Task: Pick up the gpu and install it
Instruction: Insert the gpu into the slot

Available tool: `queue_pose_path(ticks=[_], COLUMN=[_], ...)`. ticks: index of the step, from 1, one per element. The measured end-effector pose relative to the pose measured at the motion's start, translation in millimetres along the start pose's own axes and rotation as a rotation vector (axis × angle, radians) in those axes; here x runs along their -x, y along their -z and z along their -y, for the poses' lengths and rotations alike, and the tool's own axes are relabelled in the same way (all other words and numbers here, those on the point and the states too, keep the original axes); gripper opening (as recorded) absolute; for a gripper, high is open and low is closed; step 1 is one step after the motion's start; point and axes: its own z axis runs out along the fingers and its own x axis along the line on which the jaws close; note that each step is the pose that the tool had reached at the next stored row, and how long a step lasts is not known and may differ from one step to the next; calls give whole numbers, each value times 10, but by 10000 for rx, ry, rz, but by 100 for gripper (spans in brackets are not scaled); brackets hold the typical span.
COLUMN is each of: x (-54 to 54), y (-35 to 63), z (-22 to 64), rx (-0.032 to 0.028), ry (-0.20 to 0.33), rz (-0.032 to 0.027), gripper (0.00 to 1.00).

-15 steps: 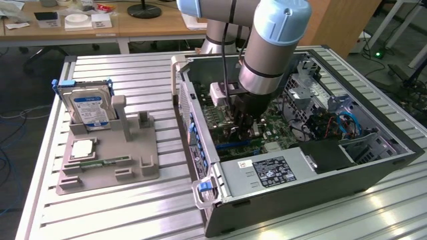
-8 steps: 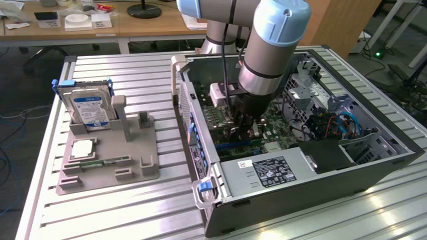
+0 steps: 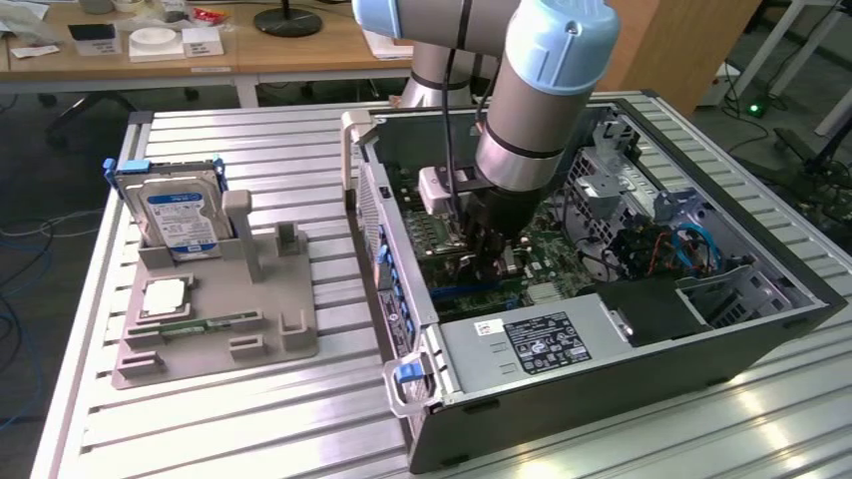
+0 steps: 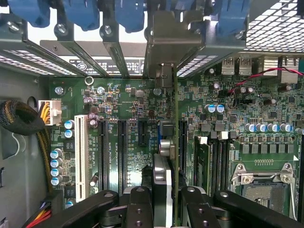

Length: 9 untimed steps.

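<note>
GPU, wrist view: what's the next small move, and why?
Probably a short, slow push straight down toward the motherboard. The tool is shut on the gpu, which stands on edge with its board running alongside a long black slot and its metal bracket in line with the slot covers. I cannot tell whether it is seated, so keep the move small.
</note>
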Motion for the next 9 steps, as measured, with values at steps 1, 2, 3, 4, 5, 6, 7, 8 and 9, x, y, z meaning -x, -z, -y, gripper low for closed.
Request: queue_pose_path(ticks=[1, 2, 3, 4, 5, 6, 7, 8, 9], x=[-1, -4, -5, -6, -6, -6, -6, -7, -7], y=[-1, -1, 0, 0, 0, 0, 1, 0, -3], z=[0, 0, 0, 0, 0, 0, 0, 0, 0], rx=[-1, -1, -1, -2, -2, -1, -1, -1, -1], ry=[-2, -6, -10, -12, -13, -13, -13, -13, -13], rz=[2, 2, 1, 1, 2, 1, 0, 0, 0], gripper=[28, 28, 28, 28, 28, 28, 28, 28, 28])
